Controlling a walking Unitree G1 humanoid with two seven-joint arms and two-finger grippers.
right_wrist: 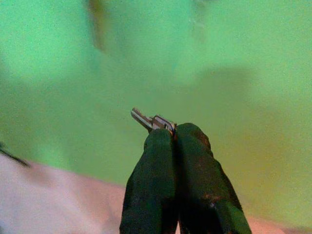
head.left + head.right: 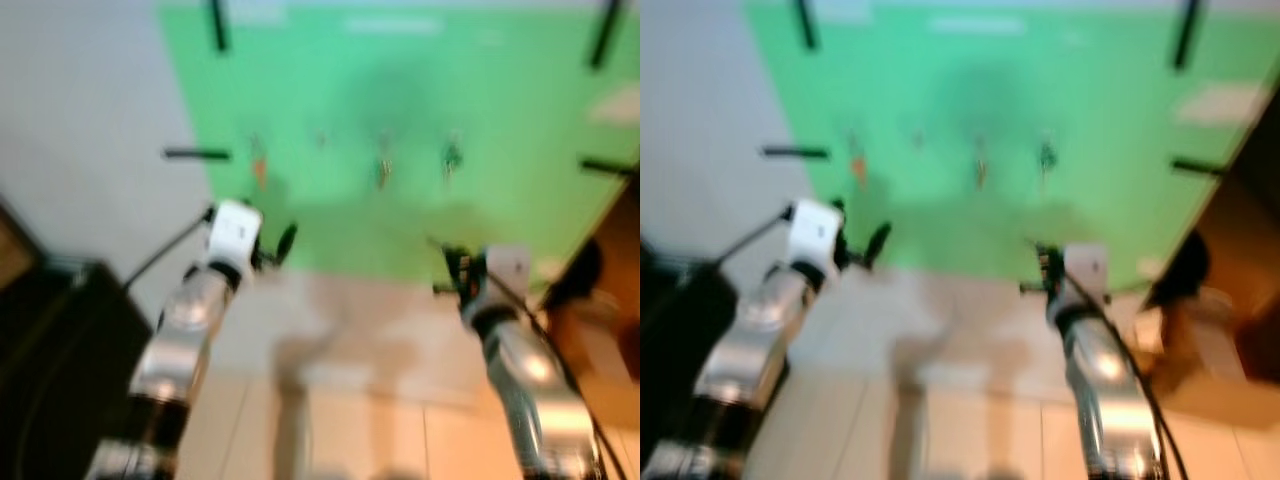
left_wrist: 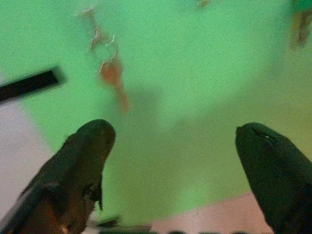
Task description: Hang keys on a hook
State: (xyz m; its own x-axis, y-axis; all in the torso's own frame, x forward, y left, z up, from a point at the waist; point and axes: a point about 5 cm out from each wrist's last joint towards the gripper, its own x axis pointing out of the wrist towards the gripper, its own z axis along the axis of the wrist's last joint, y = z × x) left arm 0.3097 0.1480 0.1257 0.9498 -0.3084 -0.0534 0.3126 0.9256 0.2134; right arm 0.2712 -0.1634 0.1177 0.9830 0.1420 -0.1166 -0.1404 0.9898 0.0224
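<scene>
Green board, black claws, silver key

The board is plain bright green, with an orange key hanging on it. Below the board the floor is pale beige tile. Both claws have black fingers; the right claw pinches a silver key, and the left claw fronts plain green.
</scene>
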